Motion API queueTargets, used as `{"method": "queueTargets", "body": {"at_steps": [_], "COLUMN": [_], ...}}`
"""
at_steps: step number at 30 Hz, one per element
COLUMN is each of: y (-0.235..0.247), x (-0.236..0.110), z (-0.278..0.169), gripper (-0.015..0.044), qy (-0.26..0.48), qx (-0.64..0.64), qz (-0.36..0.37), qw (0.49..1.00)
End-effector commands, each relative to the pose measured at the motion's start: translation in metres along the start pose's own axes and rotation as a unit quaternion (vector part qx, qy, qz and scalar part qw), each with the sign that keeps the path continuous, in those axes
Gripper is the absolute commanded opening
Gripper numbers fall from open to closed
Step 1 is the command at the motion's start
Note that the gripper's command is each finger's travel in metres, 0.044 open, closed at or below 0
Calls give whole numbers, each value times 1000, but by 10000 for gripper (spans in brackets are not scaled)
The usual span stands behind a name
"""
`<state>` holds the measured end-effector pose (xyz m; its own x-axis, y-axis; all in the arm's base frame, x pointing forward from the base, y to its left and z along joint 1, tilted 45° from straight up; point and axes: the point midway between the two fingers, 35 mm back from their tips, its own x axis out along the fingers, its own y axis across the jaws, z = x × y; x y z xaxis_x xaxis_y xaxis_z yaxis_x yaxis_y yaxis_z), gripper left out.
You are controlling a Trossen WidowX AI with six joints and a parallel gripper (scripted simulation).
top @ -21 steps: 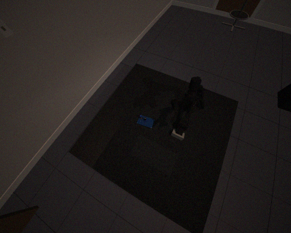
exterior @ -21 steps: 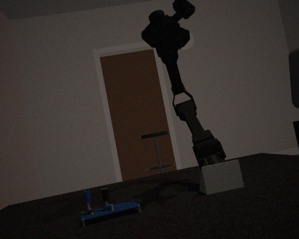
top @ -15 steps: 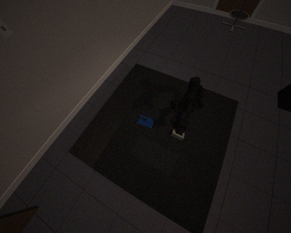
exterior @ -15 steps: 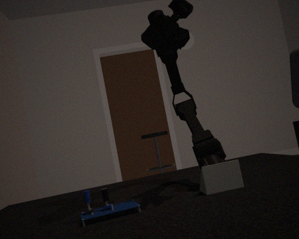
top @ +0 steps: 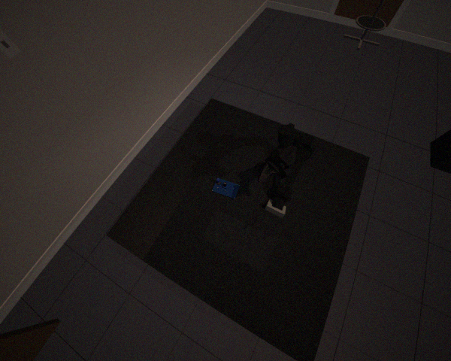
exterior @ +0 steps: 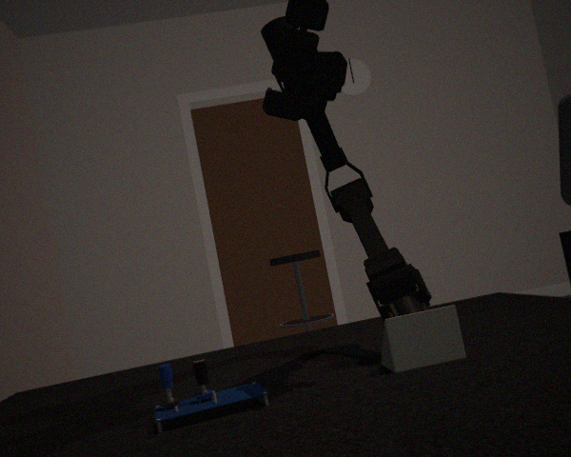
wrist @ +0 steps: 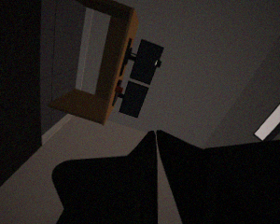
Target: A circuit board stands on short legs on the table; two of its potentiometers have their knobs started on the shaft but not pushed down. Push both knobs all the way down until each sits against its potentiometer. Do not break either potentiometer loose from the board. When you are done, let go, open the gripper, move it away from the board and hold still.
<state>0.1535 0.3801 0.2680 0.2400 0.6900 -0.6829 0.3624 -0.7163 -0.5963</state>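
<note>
The blue circuit board (top: pixel 231 190) (exterior: pixel 241 394) stands on short legs on the dark table. A blue knob (exterior: pixel 166 376) stands upright at the board's left end in the exterior view, with a length of pale shaft showing under it. A dark knob (exterior: pixel 200 372) (top: pixel 224 185) stands to its right, with a short bit of shaft showing below. My gripper (wrist: pixel 155 135) is shut and empty, its black fingertips together in the wrist view. The arm is raised, so the gripper is high above and away from the board. The wrist view does not show the board or knobs.
The arm's base sits at a pale block (top: pixel 275 210) (exterior: pixel 423 339), to the right of the board in the top and exterior views. The dark table top (top: pixel 233 248) extends around them. A stool (exterior: pixel 295 258) and a door (exterior: pixel 256 221) are in the background. The wrist view shows a wooden desk and two monitors.
</note>
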Motion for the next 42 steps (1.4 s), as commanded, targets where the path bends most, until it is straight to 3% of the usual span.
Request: {"method": "queueTargets", "body": {"at_steps": [1, 20, 30, 42], "y": [14, 93, 140, 191], "x": [7, 34, 41, 43], "z": [-10, -37, -50, -60], "gripper": [0, 0, 0, 0], "qy": [9, 61, 108, 184], "qx": [61, 342, 464, 601], "qz": [27, 152, 212, 268], "qw": [998, 925, 853, 731]}}
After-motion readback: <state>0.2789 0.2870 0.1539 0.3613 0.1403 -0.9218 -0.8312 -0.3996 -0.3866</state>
